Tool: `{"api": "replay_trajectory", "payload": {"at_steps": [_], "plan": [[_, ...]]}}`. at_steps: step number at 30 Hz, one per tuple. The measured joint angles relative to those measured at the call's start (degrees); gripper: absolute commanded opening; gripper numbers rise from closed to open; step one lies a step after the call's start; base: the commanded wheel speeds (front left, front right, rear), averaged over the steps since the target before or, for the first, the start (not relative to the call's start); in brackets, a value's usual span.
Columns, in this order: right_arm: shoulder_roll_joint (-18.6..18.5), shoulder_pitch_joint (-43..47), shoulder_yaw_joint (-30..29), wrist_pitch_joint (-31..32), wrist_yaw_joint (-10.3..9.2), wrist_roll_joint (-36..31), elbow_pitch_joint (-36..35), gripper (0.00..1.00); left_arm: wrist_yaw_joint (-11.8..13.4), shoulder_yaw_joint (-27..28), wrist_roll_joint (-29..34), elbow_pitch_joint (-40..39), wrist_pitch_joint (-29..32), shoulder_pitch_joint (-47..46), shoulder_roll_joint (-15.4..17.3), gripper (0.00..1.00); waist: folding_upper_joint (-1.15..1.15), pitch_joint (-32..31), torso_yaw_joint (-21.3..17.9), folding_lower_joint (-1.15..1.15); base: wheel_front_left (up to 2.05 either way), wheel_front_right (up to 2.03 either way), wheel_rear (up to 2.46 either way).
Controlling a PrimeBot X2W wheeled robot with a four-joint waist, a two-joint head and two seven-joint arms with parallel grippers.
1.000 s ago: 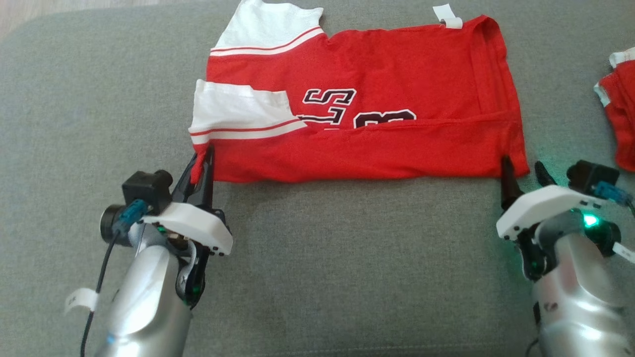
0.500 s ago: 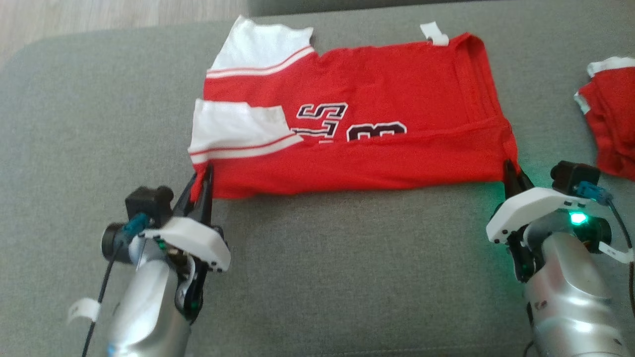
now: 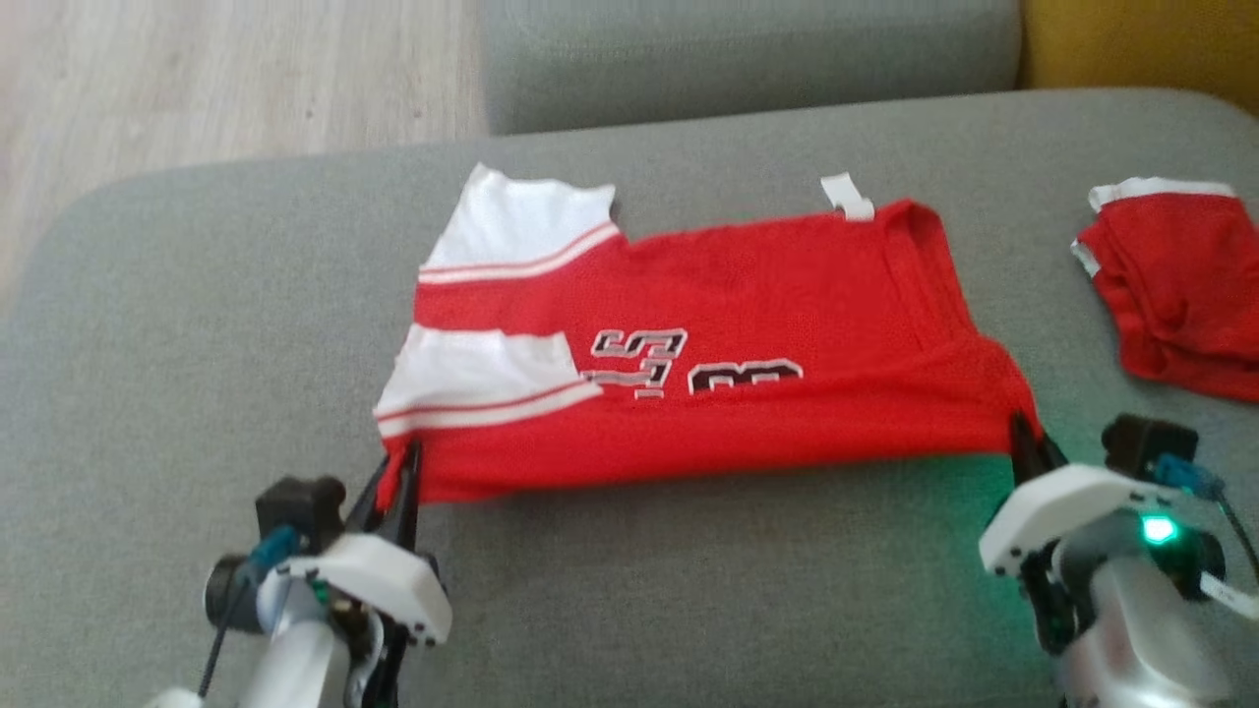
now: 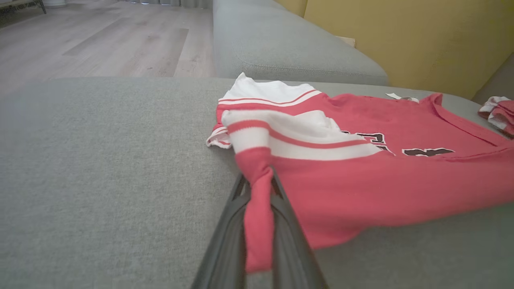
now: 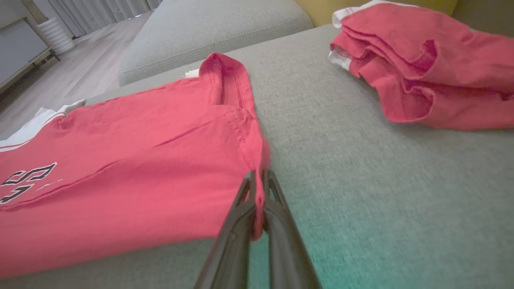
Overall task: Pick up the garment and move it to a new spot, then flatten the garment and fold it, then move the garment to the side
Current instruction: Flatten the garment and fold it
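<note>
We are holding the red shirt (image 3: 708, 393) by its two near corners on the grey sofa (image 3: 177, 413), and we are judging ourselves partway through the fold. Risks from here: the right pincer (image 3: 1023, 438) is pinching only a thin sliver of the hem corner, so a quick lift or an uneven pull could be slipping that corner free. The left pincer (image 3: 401, 472) is biting a bunched twist of red cloth just below the white striped sleeve (image 3: 472, 379). If the two arms are not rising together, the near edge will be sagging and the fold landing crooked. That sleeve, lying folded in over the chest, could also be flopping open while we are carrying the edge across. The second red garment (image 3: 1175, 285) is lying well apart to our right, so it is not threatening to snag. Position: the shirt is lying spread on the sofa, sleeves toward our left, hem toward our right, its near edge stretching between the two pincers. Each pincer is sitting at one end of that edge, pressed together on cloth, with the body of the shirt lying beyond the fingertips.
</note>
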Motion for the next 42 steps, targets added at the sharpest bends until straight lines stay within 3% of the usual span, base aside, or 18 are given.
{"api": "replay_trajectory", "payload": {"at_steps": [12, 13, 14, 15, 24, 29, 36, 42], "plan": [[0.3, 12.7, 0.1, 8.6, 0.00, 4.2, -15.1, 0.00, 0.1, -0.6, -2.1, -2.0, 2.7, 5.9, 0.3, 0.00, 0.00, -1.9, -1.0, 0.00, 0.00, 0.00, 0.00], [0.3, 13.2, 0.1, 8.6, 0.00, 4.4, -16.2, 0.65, 0.1, -0.8, -2.2, -2.0, 3.2, 6.0, 0.3, 0.00, 0.00, -1.7, -1.0, 0.00, 0.00, 0.00, 0.00], [0.3, 13.3, 0.0, 8.8, 0.00, 4.9, -17.2, 1.00, 0.1, -0.8, -2.4, -2.0, 3.2, 6.0, 0.3, 0.64, 0.00, -1.6, -1.0, 0.00, 0.00, 0.00, 0.00], [0.3, 13.4, -0.2, 8.8, 0.00, 5.1, -18.2, 1.00, 0.1, -0.8, -2.4, -2.0, 3.2, 5.9, 0.3, 1.00, 0.00, -1.4, -1.1, 0.00, 0.00, 0.00, 0.00], [0.2, 12.8, -2.9, 6.2, 0.00, 6.1, -25.9, 1.00, 2.6, 2.3, -3.5, -6.0, 1.6, 3.4, 1.8, 1.00, 0.00, 1.0, -1.6, 0.00, 0.00, 0.00, 0.00], [0.2, 8.3, -2.6, 5.4, 0.00, 6.0, -29.8, 1.00, 1.6, 3.2, -3.5, -10.0, 2.2, -5.6, 4.3, 1.00, 0.00, 4.7, -2.2, 0.00, 0.00, 0.00, 0.00], [0.2, 0.3, 1.6, 7.1, 0.00, 4.2, -32.9, 1.00, -2.8, -0.2, -6.2, -5.9, 13.0, -22.1, 8.6, 1.00, 0.00, 10.6, -4.1, 0.00, 0.00, 0.00, 0.00], [0.1, -7.3, 5.4, 8.3, 0.00, 3.0, -34.5, 1.00, -3.1, -7.2, -14.2, 1.1, 25.7, -36.7, 13.9, 1.00, 0.00, 16.1, -7.0, 0.01, 0.00, 0.00, 0.00]]}}
